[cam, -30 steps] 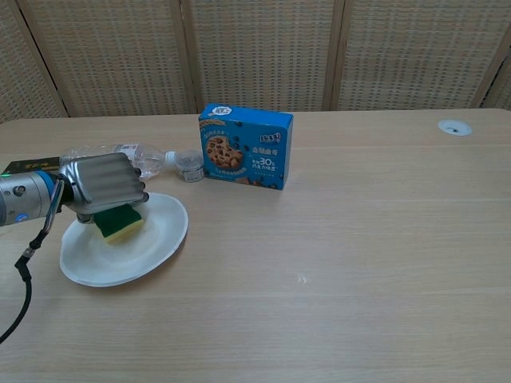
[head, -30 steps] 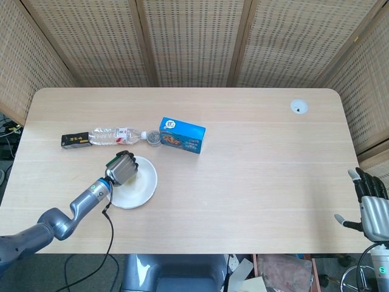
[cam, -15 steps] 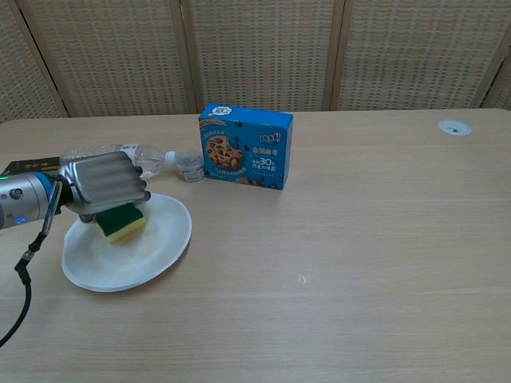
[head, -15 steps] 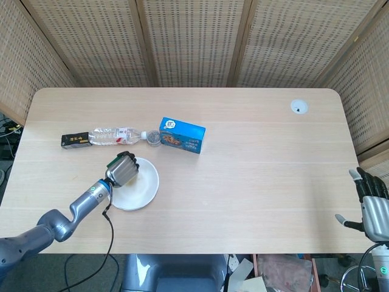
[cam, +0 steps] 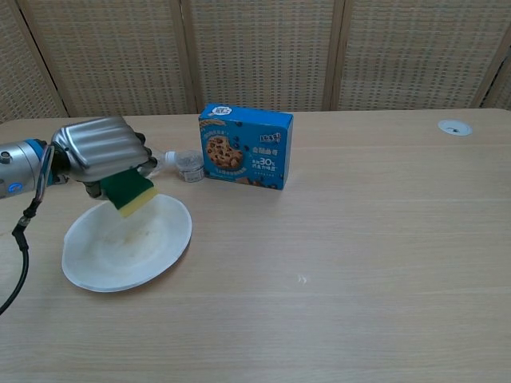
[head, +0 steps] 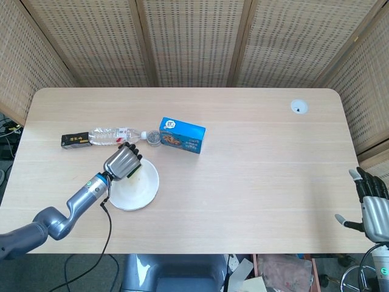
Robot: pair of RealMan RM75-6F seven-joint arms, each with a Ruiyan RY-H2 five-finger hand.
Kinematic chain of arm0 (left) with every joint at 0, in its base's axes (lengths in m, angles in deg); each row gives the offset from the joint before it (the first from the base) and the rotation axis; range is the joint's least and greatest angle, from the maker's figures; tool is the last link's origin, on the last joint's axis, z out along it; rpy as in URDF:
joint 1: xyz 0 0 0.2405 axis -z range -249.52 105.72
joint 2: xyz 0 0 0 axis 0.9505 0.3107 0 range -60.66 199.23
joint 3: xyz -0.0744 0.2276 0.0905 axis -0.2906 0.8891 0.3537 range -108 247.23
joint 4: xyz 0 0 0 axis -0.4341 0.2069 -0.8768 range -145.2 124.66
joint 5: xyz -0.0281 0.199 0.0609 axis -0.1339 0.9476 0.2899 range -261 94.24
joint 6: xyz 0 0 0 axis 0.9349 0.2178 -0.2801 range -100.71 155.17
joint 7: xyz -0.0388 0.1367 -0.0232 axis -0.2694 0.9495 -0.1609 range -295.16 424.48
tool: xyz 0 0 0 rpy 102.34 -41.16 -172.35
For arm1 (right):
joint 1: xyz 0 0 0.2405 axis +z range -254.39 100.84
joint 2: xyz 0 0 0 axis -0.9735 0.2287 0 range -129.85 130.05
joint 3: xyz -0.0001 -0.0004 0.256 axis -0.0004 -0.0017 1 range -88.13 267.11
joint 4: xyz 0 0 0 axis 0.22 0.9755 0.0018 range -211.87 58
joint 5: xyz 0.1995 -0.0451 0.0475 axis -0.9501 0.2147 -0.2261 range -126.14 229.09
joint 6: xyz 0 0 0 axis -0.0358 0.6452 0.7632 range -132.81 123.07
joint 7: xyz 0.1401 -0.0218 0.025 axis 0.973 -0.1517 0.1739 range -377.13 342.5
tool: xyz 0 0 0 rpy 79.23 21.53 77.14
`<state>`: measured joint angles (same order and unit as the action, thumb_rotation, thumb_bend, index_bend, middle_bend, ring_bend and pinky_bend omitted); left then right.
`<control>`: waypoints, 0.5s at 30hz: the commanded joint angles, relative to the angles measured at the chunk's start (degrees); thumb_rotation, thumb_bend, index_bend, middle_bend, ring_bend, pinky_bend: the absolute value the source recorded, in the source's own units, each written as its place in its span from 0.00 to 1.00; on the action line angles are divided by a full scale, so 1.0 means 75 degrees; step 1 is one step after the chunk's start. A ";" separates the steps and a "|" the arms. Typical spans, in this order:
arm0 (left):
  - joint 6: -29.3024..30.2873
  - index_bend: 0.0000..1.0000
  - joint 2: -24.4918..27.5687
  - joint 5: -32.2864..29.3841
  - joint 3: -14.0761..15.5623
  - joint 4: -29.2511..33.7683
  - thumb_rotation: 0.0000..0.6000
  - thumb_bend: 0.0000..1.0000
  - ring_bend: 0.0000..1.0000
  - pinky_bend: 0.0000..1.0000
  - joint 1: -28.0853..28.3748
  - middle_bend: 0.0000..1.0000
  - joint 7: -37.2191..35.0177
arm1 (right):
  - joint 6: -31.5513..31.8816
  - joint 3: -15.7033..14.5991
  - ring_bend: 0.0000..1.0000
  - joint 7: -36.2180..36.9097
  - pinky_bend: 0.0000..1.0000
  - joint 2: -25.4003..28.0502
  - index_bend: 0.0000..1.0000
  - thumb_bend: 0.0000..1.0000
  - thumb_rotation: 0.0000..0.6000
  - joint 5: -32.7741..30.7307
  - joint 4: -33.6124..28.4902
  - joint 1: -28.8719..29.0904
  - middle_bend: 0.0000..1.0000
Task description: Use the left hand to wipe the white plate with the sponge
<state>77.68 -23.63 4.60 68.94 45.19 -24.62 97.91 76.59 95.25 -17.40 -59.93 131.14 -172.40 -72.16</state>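
Since a second ago we see the left hand (cam: 102, 150) lifted, clamped on the sponge (cam: 132, 194) above the white plate (cam: 128, 247) at its twelve o'clock rim. Our right hand (head: 372, 205) (off the table's edge) hangs with fingers apart, holding nothing.

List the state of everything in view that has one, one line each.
left hand: grips the sponge, raised over the plate's far edge
sponge: held, tilted, lifted off the plate
plate: upright on the table, nothing on it
bottle: lying on its side, cap on
cookie box: standing, closed
right hand: holds nothing, fingers apart, off the table's edge
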 commanded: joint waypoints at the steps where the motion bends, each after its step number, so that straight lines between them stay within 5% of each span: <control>1: -0.0171 0.59 -0.0206 -0.0030 0.0076 -0.0156 1.00 0.32 0.34 0.47 0.0039 0.46 0.0170 | -0.0018 0.0001 0.00 -0.0004 0.00 -0.0003 0.00 0.00 1.00 -0.0015 0.0010 0.0008 0.00; 15: -0.0791 0.59 -0.1177 -0.0112 0.0317 -0.1305 1.00 0.32 0.34 0.47 0.0135 0.47 0.0917 | -0.0049 0.0019 0.00 0.0074 0.00 0.0006 0.00 0.00 1.00 -0.0074 0.0048 0.0012 0.00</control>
<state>72.01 -32.19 3.75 71.09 35.73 -23.62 104.46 76.23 95.39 -16.85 -59.88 130.59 -172.04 -72.07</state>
